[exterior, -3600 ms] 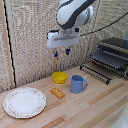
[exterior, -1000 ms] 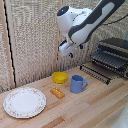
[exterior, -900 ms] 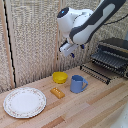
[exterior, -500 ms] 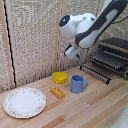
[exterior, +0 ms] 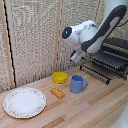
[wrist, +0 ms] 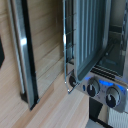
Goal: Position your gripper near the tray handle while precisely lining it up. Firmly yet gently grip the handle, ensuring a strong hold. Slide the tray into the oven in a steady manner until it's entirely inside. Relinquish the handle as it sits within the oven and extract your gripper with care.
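The dark oven point(exterior: 119, 46) stands at the exterior view's right, and its knobs point(wrist: 93, 89) show in the wrist view. The black wire tray point(exterior: 109, 61) sticks out of the oven's front. The tray handle point(exterior: 95, 73) is the thin bar on the tray's near edge. In the wrist view the tray's bars point(wrist: 85, 30) and front bar point(wrist: 65, 45) fill the middle. My gripper point(exterior: 76, 55) hangs tilted in the air, to the exterior view's left of the tray's near corner, apart from it. It holds nothing and looks open, though it is blurred.
A blue mug point(exterior: 77, 83) and a yellow bowl point(exterior: 60, 77) stand on the wooden table below the gripper. An orange block point(exterior: 57, 92) lies beside them and a white plate point(exterior: 24, 102) lies further left. A wicker screen point(exterior: 35, 40) closes the back.
The arm has swung from above the bowl and mug toward the exterior view's right, closer to the tray. The hand has tilted from pointing straight down. Nothing on the table moved.
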